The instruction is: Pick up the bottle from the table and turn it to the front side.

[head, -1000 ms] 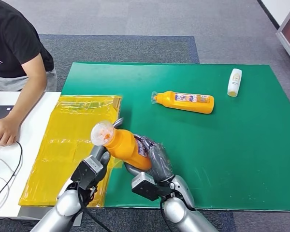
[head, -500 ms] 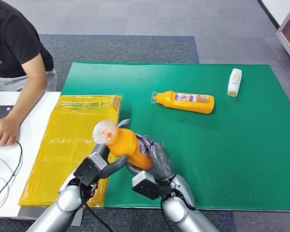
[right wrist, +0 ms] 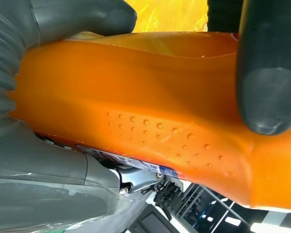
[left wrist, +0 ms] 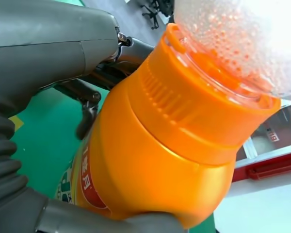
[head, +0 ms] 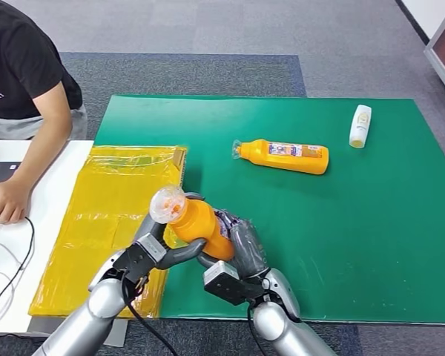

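Observation:
An orange bottle (head: 200, 226) with a clear bubbly cap (head: 166, 204) is lifted off the green mat (head: 348, 222) near its front left, cap pointing left and up. My right hand (head: 242, 248) grips its body from the right; its fingers (right wrist: 268, 68) wrap the orange side (right wrist: 155, 107). My left hand (head: 164, 248) holds the bottle at its shoulder from below, fingers around the neck (left wrist: 166, 141) under the cap (left wrist: 243, 43). A second orange bottle (head: 285, 156) lies on its side mid-mat, label up.
A yellow plastic bag (head: 105, 215) lies left of the mat. A small white bottle (head: 360, 125) lies at the mat's far right. A person in a black shirt (head: 18, 67) sits at the left, one hand (head: 4, 200) on a white desk.
The held bottle has shifted right and tilted, its cap rising and moving right. My left hand came further under the bottle's shoulder and closed around it.

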